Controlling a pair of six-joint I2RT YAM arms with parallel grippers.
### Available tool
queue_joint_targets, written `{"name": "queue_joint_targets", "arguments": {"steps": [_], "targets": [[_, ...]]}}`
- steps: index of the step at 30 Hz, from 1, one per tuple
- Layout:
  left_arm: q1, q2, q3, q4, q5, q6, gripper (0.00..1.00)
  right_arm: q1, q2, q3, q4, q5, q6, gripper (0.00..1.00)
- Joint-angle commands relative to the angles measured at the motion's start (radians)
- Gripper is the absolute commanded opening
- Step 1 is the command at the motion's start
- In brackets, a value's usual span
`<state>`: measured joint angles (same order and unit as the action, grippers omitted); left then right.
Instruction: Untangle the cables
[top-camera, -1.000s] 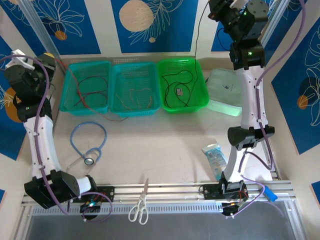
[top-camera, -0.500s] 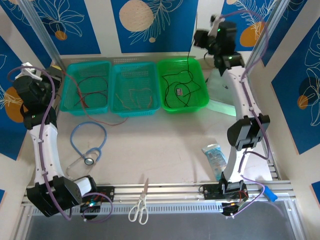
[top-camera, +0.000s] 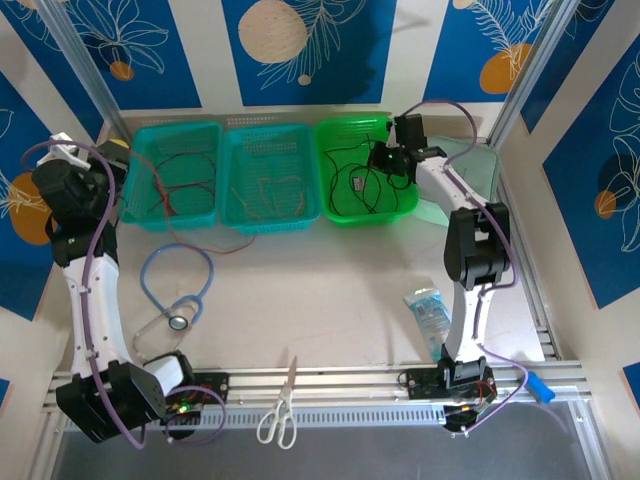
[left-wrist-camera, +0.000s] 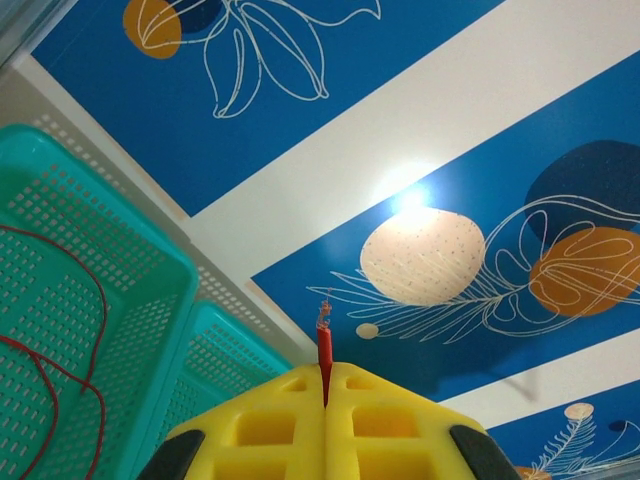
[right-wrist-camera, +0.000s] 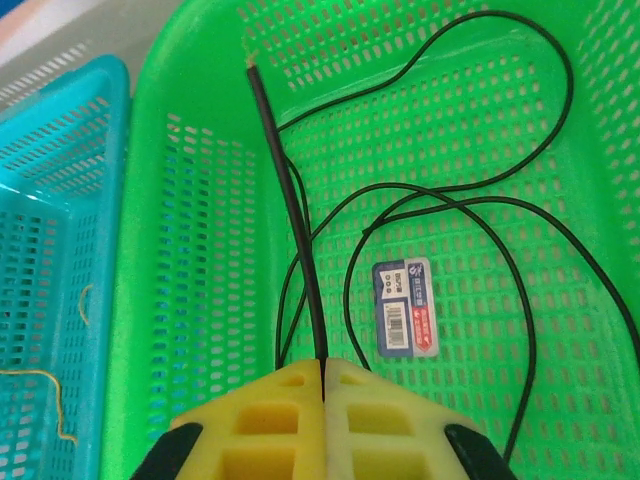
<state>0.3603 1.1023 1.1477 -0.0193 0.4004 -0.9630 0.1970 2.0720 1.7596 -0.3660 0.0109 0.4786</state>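
Pinching the red cable (left-wrist-camera: 324, 350), left jaws hide everything below

Blue walls (top-camera: 350, 50) with white leaf outlines and orange discs, beige tabletop (top-camera: 330, 290)

right gripper (right-wrist-camera: 323, 365) clamped tight on a black cable (right-wrist-camera: 290, 200), loops lay in the green basket (right-wrist-camera: 180, 200), barcode tag (right-wrist-camera: 403, 305) among them
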Motion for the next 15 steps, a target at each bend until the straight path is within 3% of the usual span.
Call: {"name": "queue_joint_targets", "arguments": {"steps": [1,4,9,11,15], "targets": [[-0.021,-0.015,0.037,-0.004,0.014,0.020,0.00,0.020,0.112,0.147,-0.164,-0.016,-0.029,0.00],[-0.027,-0.027,0.043,-0.016,0.007,0.023,0.00,0.039,0.214,0.281,-0.285,0.047,-0.035,0.00],[-0.034,-0.056,0.046,-0.064,0.009,0.037,0.00,0.052,0.263,0.316,-0.312,0.073,-0.020,0.00],[-0.035,-0.066,0.041,-0.075,0.009,0.044,0.00,0.051,0.276,0.339,-0.330,0.083,-0.020,0.07],[-0.037,-0.076,0.051,-0.094,0.010,0.052,0.00,0.040,0.281,0.374,-0.354,0.062,-0.014,0.29]]}}
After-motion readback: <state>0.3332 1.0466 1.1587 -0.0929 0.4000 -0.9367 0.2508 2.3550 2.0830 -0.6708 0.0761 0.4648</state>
